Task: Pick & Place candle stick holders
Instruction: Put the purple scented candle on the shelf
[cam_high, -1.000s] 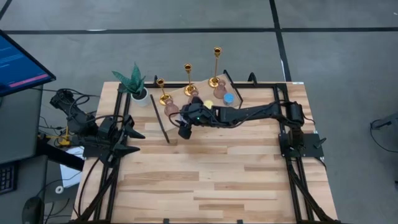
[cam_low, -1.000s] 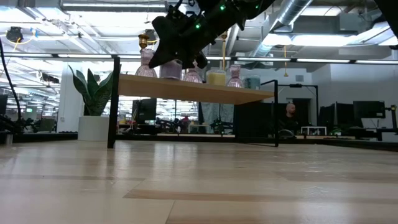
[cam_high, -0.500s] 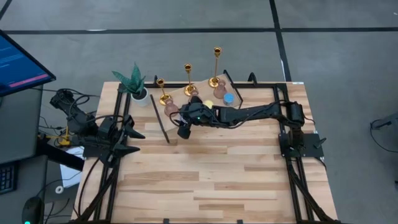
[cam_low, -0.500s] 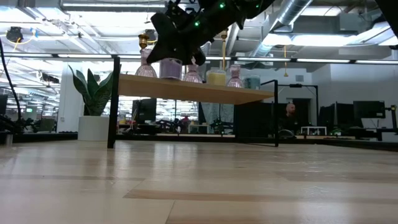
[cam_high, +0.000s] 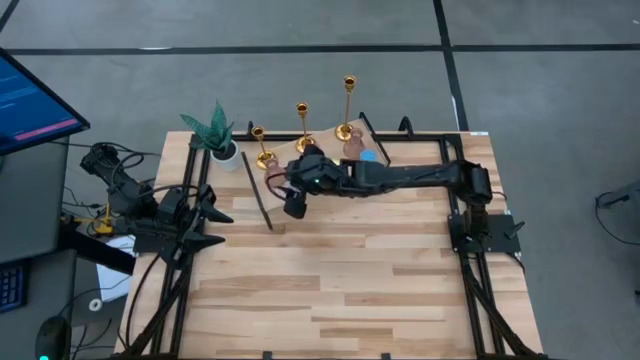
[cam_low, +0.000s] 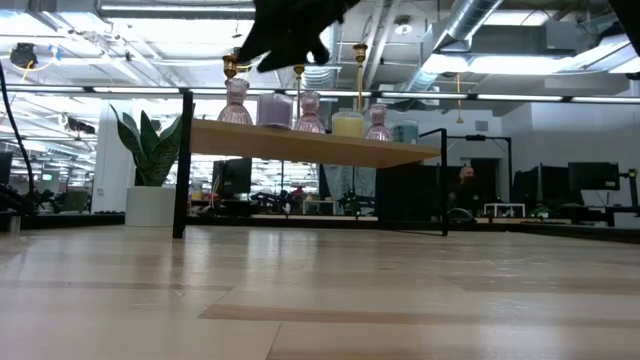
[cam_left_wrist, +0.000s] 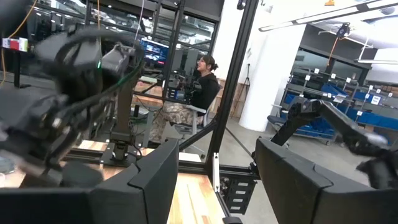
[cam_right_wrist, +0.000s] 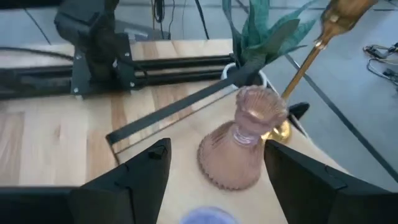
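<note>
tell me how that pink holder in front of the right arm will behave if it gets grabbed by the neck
The pink holder has a wide bulbous base, so it should stand steady. Its ribbed, glassy-looking surface may be slippery and fragile. The gold candlestick stands close behind, so a nudge from the open right end effector could tip it.

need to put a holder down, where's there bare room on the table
The whole near half of the table is bare wood, between the two side rails. It is crowded along the far edge: gold candlesticks and pink holders stand on a shelf beside the plant, with the right gripper just in front. The left gripper waits at the left edge.
</note>
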